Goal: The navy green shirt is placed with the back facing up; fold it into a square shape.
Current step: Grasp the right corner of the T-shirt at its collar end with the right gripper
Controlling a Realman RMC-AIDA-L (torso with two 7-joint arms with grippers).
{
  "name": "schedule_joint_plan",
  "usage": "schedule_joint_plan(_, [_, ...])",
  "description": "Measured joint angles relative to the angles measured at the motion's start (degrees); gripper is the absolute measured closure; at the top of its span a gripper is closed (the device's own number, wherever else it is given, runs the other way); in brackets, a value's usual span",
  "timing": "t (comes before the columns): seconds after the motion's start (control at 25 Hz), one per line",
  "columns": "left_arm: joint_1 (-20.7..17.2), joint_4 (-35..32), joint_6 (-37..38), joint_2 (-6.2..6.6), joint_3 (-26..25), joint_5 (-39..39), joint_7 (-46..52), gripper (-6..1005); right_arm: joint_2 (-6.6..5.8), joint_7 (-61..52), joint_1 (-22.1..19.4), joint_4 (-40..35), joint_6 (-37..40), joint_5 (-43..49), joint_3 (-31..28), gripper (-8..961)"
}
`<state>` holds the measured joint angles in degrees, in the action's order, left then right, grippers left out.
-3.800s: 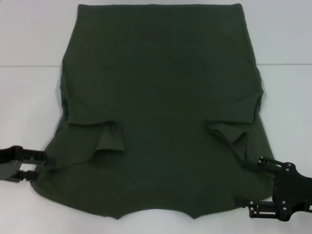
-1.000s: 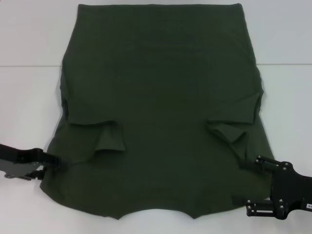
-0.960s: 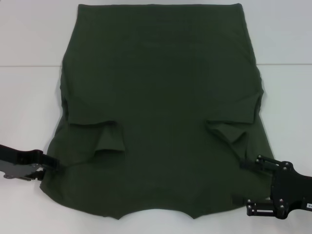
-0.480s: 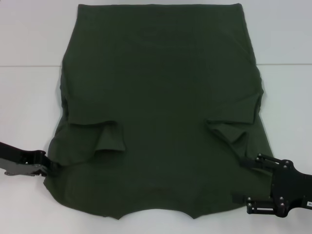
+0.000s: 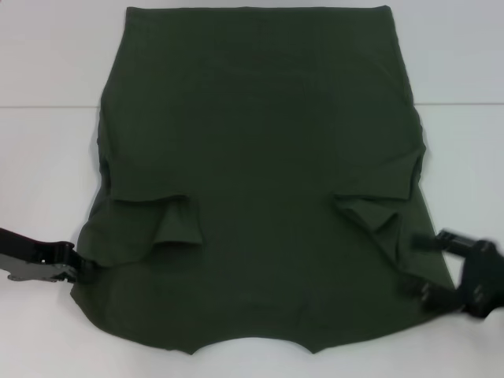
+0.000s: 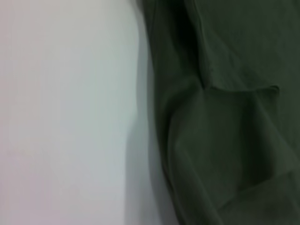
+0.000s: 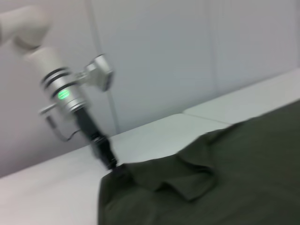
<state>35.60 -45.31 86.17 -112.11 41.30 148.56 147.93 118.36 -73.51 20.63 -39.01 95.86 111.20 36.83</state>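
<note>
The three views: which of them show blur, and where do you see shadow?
Head view: the right gripper at the navy green shirt is smeared by motion; the left gripper and the cloth look sharp. Right wrist view: the whole picture is soft, the far left arm too. Left wrist view: out of focus, with a soft shadow on the table along the shirt's edge.

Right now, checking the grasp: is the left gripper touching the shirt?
Touching. The head view shows the left gripper meeting the navy green shirt at its edge.
</note>
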Motion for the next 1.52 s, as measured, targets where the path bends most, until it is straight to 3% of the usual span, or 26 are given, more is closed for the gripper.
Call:
schedule_joint_plan(0.16, [0.2, 0.1, 0.0, 0.3, -0.5, -0.1, -0.3, 884, -2.13, -18.3, 0.1, -8.0, 1.1, 0.9, -1.2, 75])
schedule_joint_plan(0.28, [0.2, -0.2, 0.3, 0.53, -0.7, -0.4, -1.9, 886, -5.29, -36.3, 1.0, -14.4, 1.7, 4.7, -0.8, 77])
schedule_joint_plan(0.4, [0.2, -0.4, 1.1, 0.64, -2.5, -0.5, -3.8, 908, -8.77, -53.6, 3.8, -16.5, 3.6, 11.8, -0.6, 78])
schedule_joint_plan(0.48, [0.4, -0.4, 2.1, 0.75, -4.5, -0.6, -5.4, 930, -10.34, -61.4, 6.2, -16.0, 5.3, 16.3, -1.2, 79])
schedule_joint_plan(0.56, [0.6, -0.4, 3.3, 1.12, -6.2, -1.1, -7.3, 933, -11.16, -66.4, 8.8, -15.5, 7.3, 20.5, -1.7, 80])
schedule_joint_plan(0.88, [0.4, 0.1, 3.9, 1.86, -6.6, -2.0, -9.9, 945, -9.69, -71.0, 16.9, -12.6, 8.0, 36.3, -0.9, 100])
schedule_joint_plan(1.52, [1.0, 0.1, 4.7, 1.63, -6.6, -2.1, -10.5, 948, -8.58, -71.4, 19.3, -3.9, -1.5, 38.0, 5.9, 132])
